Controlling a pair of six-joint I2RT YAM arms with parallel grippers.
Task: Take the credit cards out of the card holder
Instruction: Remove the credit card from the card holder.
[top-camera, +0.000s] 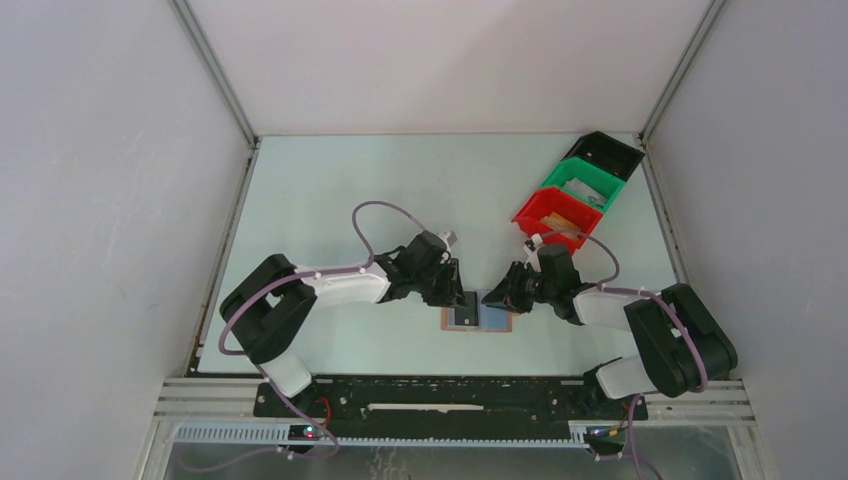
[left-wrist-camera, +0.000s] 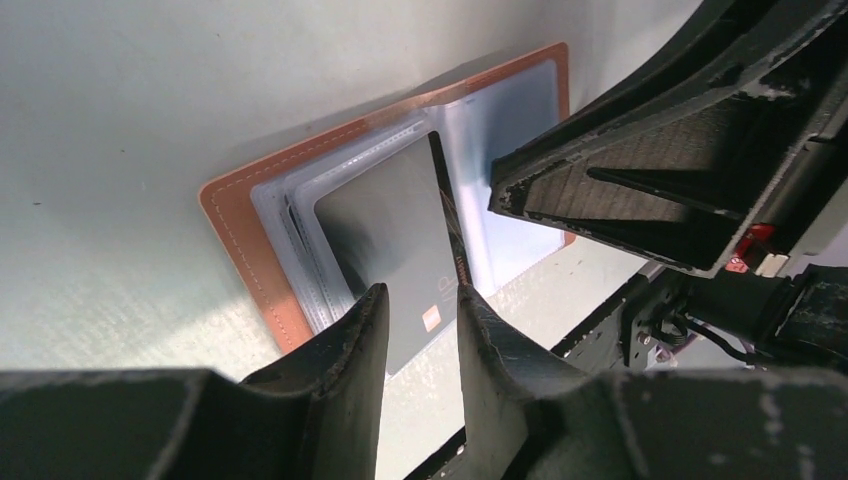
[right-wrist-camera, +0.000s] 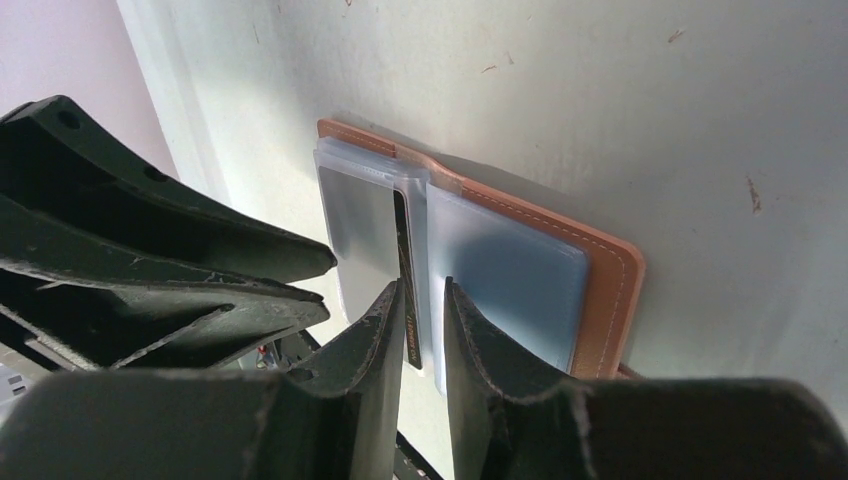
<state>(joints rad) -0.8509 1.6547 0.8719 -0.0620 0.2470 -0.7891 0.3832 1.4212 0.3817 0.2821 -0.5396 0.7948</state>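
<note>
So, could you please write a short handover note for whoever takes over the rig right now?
Left gripper: narrowly open, over the black card.
Right gripper: fingers straddle the clear sleeve's edge beside that card; grip unclear.
Card holder: open flat on the table, between both grippers.
Done: holder opened.
To do: pull this card out, then any others.

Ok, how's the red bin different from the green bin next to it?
The red bin sits at the near end of the row; the green bin is in the middle, in front of the black bin. The red bin holds something tan; the green bin holds something pale. Both have the same open shape and stand side by side.
</note>
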